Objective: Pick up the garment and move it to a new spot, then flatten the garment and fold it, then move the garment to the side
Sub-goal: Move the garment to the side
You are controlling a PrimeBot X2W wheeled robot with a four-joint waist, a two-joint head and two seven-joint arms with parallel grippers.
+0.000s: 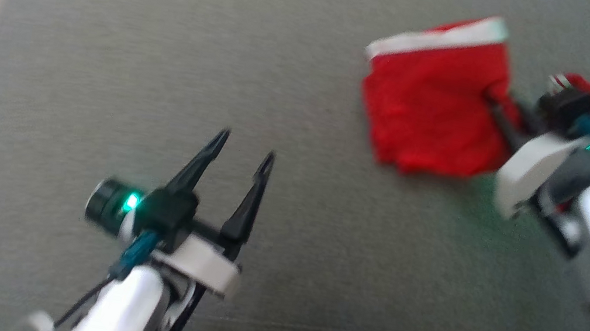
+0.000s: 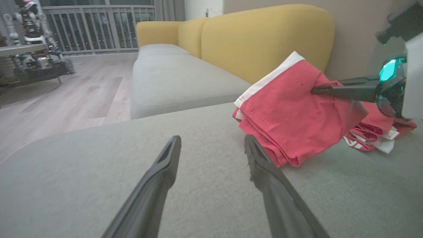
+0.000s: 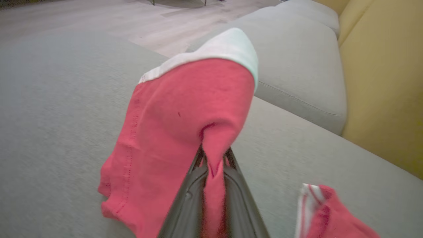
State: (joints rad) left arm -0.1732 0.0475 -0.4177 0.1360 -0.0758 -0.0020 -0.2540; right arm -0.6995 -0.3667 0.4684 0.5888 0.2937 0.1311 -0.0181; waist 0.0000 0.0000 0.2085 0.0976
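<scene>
A: The right gripper (image 1: 492,96) had its two dark fingers pinched together on a fold of the red garment (image 1: 427,115), with the cloth bunched up between them.

B: And where was the garment itself?

A: On the grey seat cushion (image 1: 171,51), right of centre in the head view. It was folded into a thick pad. The edge with the white band (image 1: 439,37) was raised, while the lower folded edge rested on the cushion.

B: So the clamp was on the cloth, not beside it?

A: Yes. In the right wrist view a red tuck ran down between the closed fingers.

B: What about the other arm?

A: The left gripper (image 1: 247,145) was spread wide and held nothing. It hung over bare cushion, well apart from the garment, with its fingers pointing up and slightly toward it.

B: Anything else red nearby?

A: A second bunch of cloth (image 2: 373,132), red with white stripes and a label, lay on the cushion just behind the right gripper. I could not tell whether it was part of the same garment.

B: And the surroundings?

A: A yellow backrest (image 2: 264,33) stood behind the seat, and a pale wooden floor (image 2: 66,99) lay off to the left side.
</scene>
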